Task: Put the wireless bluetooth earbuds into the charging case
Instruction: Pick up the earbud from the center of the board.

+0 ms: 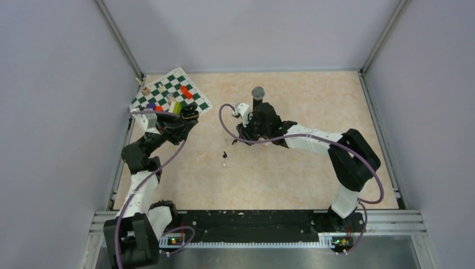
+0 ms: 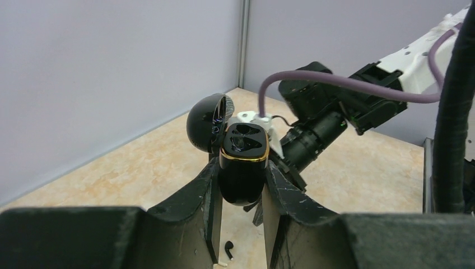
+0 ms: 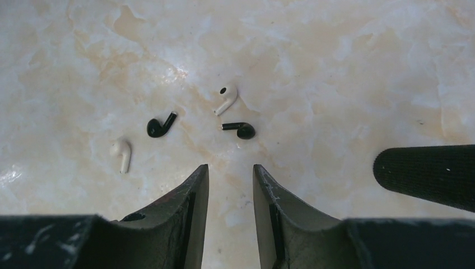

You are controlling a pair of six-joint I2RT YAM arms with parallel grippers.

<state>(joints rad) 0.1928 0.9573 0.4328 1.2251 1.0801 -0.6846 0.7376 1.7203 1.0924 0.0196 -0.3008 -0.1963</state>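
My left gripper (image 2: 242, 167) is shut on a glossy black charging case (image 2: 242, 182) with a gold rim, held off the table with its round lid (image 2: 207, 120) swung open. In the top view that gripper (image 1: 189, 115) hangs by the chessboard. My right gripper (image 3: 229, 168) is open and empty, low over the table. Just ahead of its fingertips lie the earbuds: a white one (image 3: 227, 96), a black one (image 3: 240, 130), another black one (image 3: 159, 126) and another white one (image 3: 121, 152). From above they show as small specks (image 1: 225, 154).
A green-and-white chessboard (image 1: 197, 100) with coloured pieces lies at the back left. A black microphone (image 1: 258, 93) stands behind the right wrist, and its dark body (image 3: 425, 174) shows at the right. Grey walls enclose the table.
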